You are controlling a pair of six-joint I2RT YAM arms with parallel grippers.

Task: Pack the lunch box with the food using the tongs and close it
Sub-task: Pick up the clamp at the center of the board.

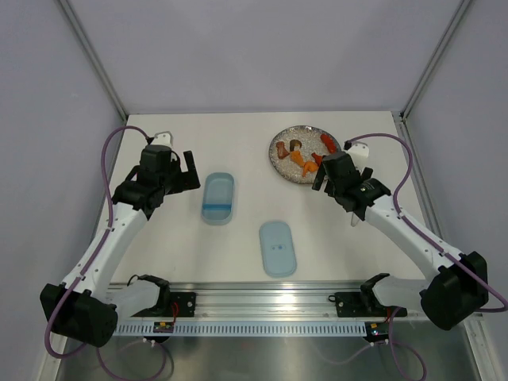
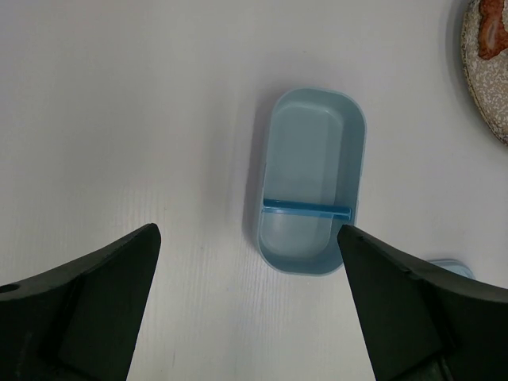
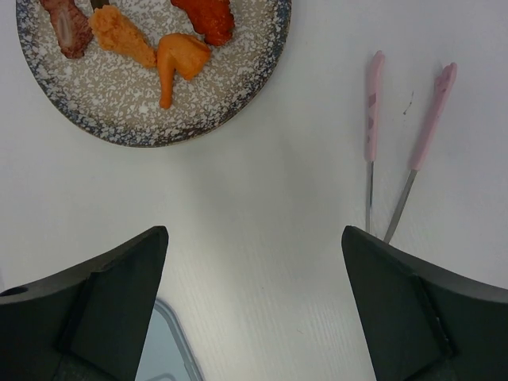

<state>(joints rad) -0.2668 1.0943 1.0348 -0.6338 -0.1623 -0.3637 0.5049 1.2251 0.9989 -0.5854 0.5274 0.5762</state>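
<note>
Lunch box sits open on the counter, left of centre. Left end effector hovers near it, jaws wide apart, empty. Right end effector, likewise apart, empty, near tongs.

Brightness: both wrist views are dim and greyish, the top view is brighter; the white tabletop is rendered almost without texture.
Source: soft light from above is indicated.
Shadows: a faint, blurred shadow is cast left of the box; another is seen below the plate.
Glare: a pale sheen is shown on the rail.
Focus: the box and plate are rendered sharply; the dark fingers are slightly softened in both wrist views.
</note>
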